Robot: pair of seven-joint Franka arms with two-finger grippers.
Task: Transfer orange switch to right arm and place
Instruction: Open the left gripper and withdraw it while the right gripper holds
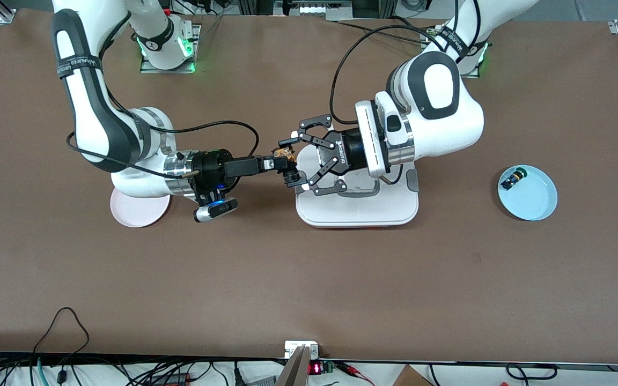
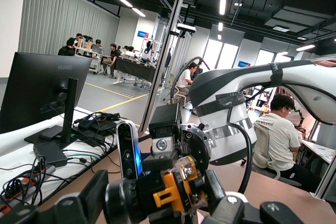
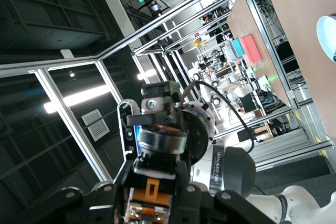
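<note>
The orange switch (image 1: 286, 155) hangs in the air over the brown table, just off the edge of the white tray (image 1: 357, 214). Both grippers meet on it. My right gripper (image 1: 278, 163), the narrow straight one, is shut on the switch's black and orange body (image 3: 152, 196). My left gripper (image 1: 294, 163), the wide linkage claw, is spread open around the switch (image 2: 181, 188), letting it go. In the left wrist view the switch lies crosswise, with its orange clip facing the camera.
A pink plate (image 1: 136, 213) lies under the right arm's wrist. A light blue plate (image 1: 531, 199) toward the left arm's end holds a small green-capped switch (image 1: 514, 177). The white tray sits under the left arm's wrist. Cables run along the table's near edge.
</note>
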